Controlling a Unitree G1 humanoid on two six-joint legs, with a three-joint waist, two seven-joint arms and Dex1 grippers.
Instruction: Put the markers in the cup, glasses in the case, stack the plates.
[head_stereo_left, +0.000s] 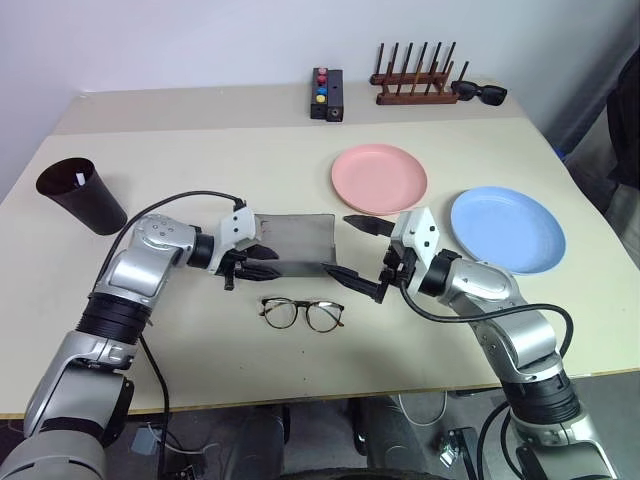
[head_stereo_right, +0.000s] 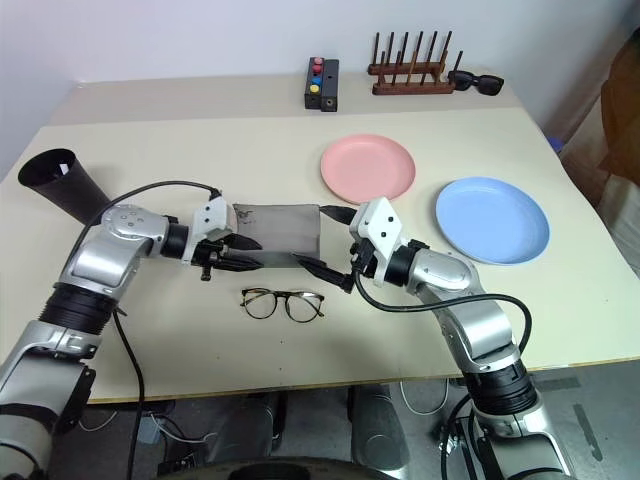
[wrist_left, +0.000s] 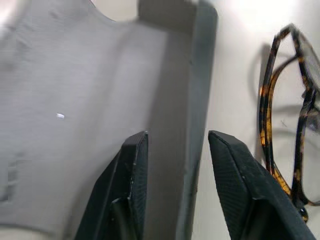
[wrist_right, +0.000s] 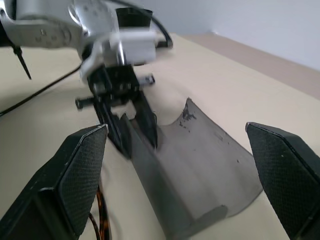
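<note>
The grey case (head_stereo_left: 296, 238) lies open in the middle of the table. My left gripper (head_stereo_left: 262, 260) is at its left end, open, with the case's front wall (wrist_left: 180, 125) between its fingers. At the case's right end my right gripper (head_stereo_left: 353, 252) is wide open and holds nothing. The glasses (head_stereo_left: 302, 313) lie folded just in front of the case. The dark cup (head_stereo_left: 82, 195) stands at the far left, with a white marker end (head_stereo_left: 78, 180) showing inside it. The pink plate (head_stereo_left: 379, 178) and the blue plate (head_stereo_left: 507, 229) lie apart on the right.
At the back of the table are a black box with coloured buttons (head_stereo_left: 327, 93), a wooden rack (head_stereo_left: 417, 85) and black sunglasses (head_stereo_left: 480, 93). The glasses lie close to the table's front edge.
</note>
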